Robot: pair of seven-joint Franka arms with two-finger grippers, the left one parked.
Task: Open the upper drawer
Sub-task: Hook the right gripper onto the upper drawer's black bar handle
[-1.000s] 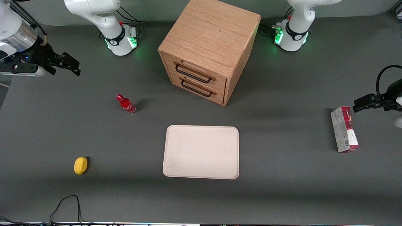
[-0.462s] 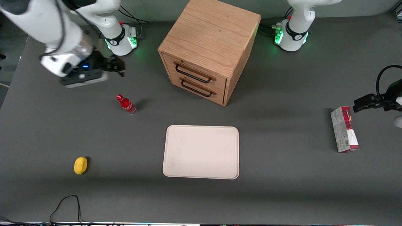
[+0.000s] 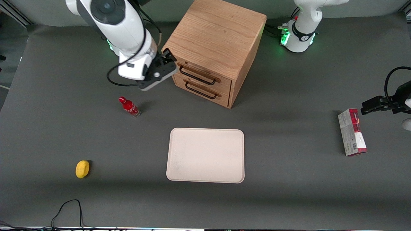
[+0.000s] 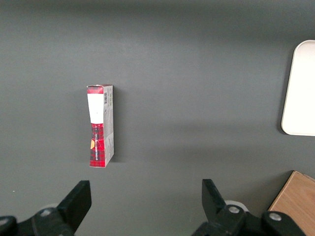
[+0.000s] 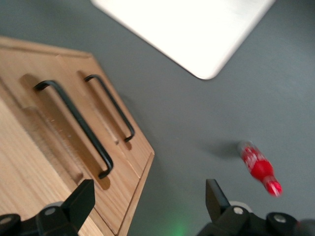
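The upper drawer [image 3: 200, 72] sits shut in the cabinet [image 3: 215, 41] at upper centre of the front view. The gripper [image 3: 169, 58], fingers apart, hovers beside its corner. The drawer looks stiff and light; grasp the thin wire handle [image 5: 74, 125] mid-bar. The grey bench [image 3: 289, 179] leaves pulling room before the tray [image 3: 205, 155].

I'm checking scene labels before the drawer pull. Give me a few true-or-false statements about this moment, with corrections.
1. Both drawers are shut. True: the upper drawer sits flush.
2. The gripper grips the upper handle. False: it is open, beside the cabinet corner, holding nothing.
3. The bottle lies on the tray. False: it stands on the table, apart from it.
4. The tray holds nothing. True.
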